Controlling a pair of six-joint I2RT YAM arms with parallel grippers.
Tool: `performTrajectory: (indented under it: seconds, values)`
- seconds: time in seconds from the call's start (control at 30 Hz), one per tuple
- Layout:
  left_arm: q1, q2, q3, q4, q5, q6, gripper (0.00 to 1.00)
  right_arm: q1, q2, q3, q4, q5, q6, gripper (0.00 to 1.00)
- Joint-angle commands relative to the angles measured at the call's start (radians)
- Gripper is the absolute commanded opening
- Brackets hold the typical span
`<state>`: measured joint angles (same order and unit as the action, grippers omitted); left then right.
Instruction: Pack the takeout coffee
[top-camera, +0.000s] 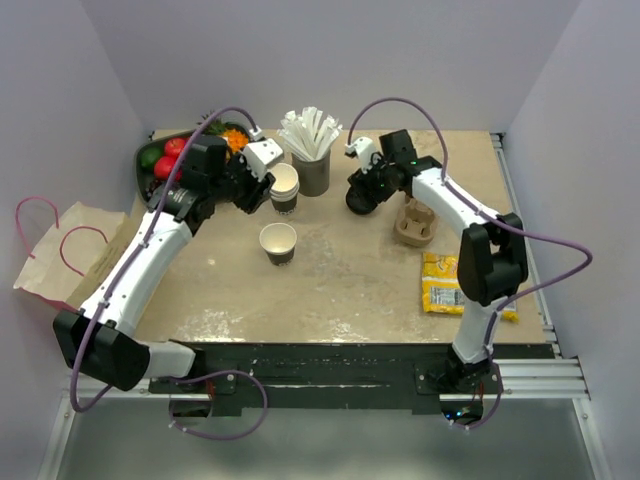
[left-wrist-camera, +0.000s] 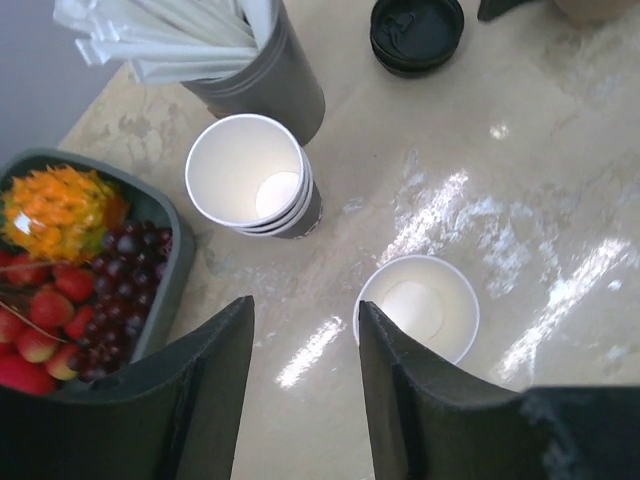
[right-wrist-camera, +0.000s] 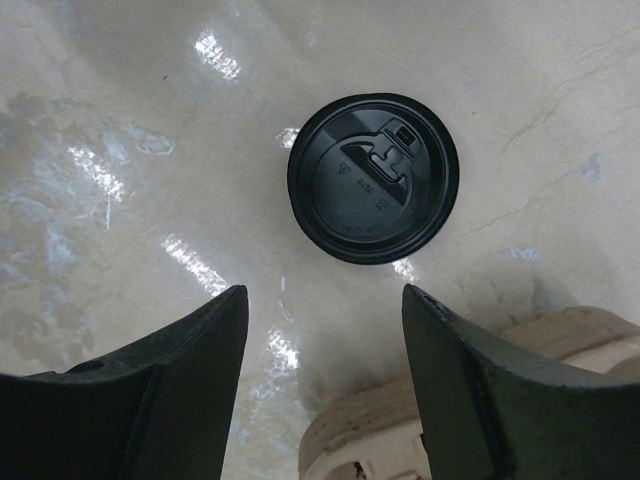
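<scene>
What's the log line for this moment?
left gripper: open, by stacked cups | right gripper: open, above stack of black lids, not gripping | pulp cup carrier: beside it

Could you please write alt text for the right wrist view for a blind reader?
A round black plastic lid, seen from above against a glossy beige table, sits just beyond the open dark fingers of the right gripper. A tan moulded-pulp cup carrier edges in at lower right.

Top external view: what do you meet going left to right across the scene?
Paper bag → fruit tray → straw holder → black cup lids → cardboard cup carrier → yellow packet. Stacked cups and loose cup skipped: they sit one in front of the other.
</scene>
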<state>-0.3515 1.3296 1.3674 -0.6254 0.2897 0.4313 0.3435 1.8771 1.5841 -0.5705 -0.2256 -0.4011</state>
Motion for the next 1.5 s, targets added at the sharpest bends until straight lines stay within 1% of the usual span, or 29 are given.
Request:
performTrajectory:
  seconds: [0.0, 0.07, 0.1, 0.17, 0.27, 0.37, 0.5, 0.6, 0.8, 0.87, 0.97, 1.23, 1.47]
  values:
    - [0.077, -0.023, -0.067, 0.168, -0.011, -0.312, 0.50, 0.067, 0.010, -0.044, 0.207, 0.115, -0.053, 0.66]
    - [0.092, -0.006, -0.071, 0.177, 0.014, -0.347, 0.50, 0.078, 0.078, -0.004, 0.196, 0.118, -0.042, 0.64]
    - [0.098, -0.003, -0.073, 0.184, 0.028, -0.354, 0.50, 0.078, 0.105, 0.049, 0.183, 0.118, -0.022, 0.63]
    - [0.101, 0.000, -0.071, 0.208, 0.046, -0.358, 0.50, 0.080, 0.166, 0.098, 0.132, 0.123, -0.018, 0.61]
    - [0.108, 0.013, -0.056, 0.207, 0.040, -0.348, 0.50, 0.080, 0.195, 0.135, 0.121, 0.121, -0.019, 0.59]
    - [0.112, 0.019, -0.047, 0.207, 0.031, -0.342, 0.50, 0.078, 0.205, 0.148, 0.104, 0.118, -0.030, 0.57]
    - [0.114, 0.028, -0.044, 0.208, 0.037, -0.347, 0.50, 0.081, 0.218, 0.154, 0.084, 0.120, -0.024, 0.50]
    - [0.114, 0.034, -0.039, 0.210, 0.039, -0.348, 0.50, 0.081, 0.223, 0.155, 0.078, 0.112, -0.015, 0.48]
    - [0.115, 0.046, -0.027, 0.213, 0.037, -0.348, 0.50, 0.083, 0.214, 0.160, 0.066, 0.106, -0.015, 0.44]
    - [0.115, 0.048, -0.027, 0.214, 0.032, -0.348, 0.50, 0.071, 0.202, 0.162, 0.084, 0.115, 0.004, 0.43]
    - [0.117, 0.049, -0.030, 0.214, 0.031, -0.347, 0.50, 0.045, 0.214, 0.209, 0.074, 0.108, 0.047, 0.39]
    - [0.117, 0.059, -0.031, 0.201, 0.025, -0.332, 0.50, -0.011, 0.295, 0.307, 0.055, 0.112, 0.068, 0.38]
    - [0.121, 0.069, -0.030, 0.193, 0.016, -0.309, 0.50, -0.057, 0.366, 0.392, 0.011, 0.080, 0.065, 0.36]
